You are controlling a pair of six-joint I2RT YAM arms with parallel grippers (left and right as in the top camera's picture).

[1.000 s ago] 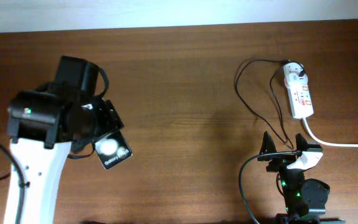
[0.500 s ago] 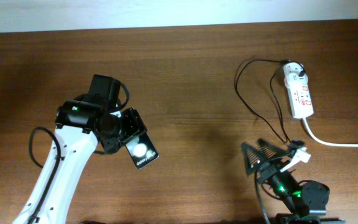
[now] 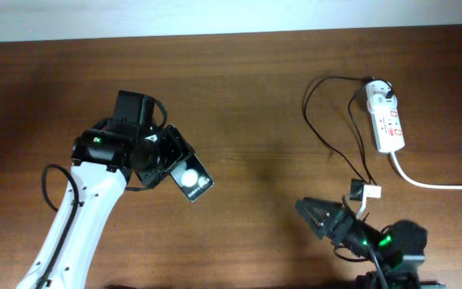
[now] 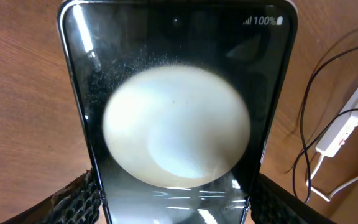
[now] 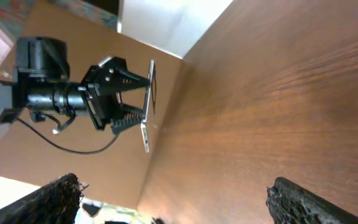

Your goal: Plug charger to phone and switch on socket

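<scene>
Left of the middle of the brown wooden desk (image 3: pixel 247 88), the left claw (image 3: pixel 173 165) is clamped on one end of the flat black rectangular phone (image 3: pixel 192 179), its white round spot facing up. Near the front-right edge the right claw (image 3: pixel 315 215) stands spread apart and empty. By the back-right corner lies the short white oblong socket (image 3: pixel 386 120). The long thin black charger cable (image 3: pixel 328 139) is plugged into its far end, and a bend in the cable lies near the right claw.

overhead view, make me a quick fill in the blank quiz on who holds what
The left gripper is holding the ___.
The right gripper has its jaws ___, with nothing between them.
The socket lies nearer the ___ gripper.
Missing words: phone; open; right.
</scene>
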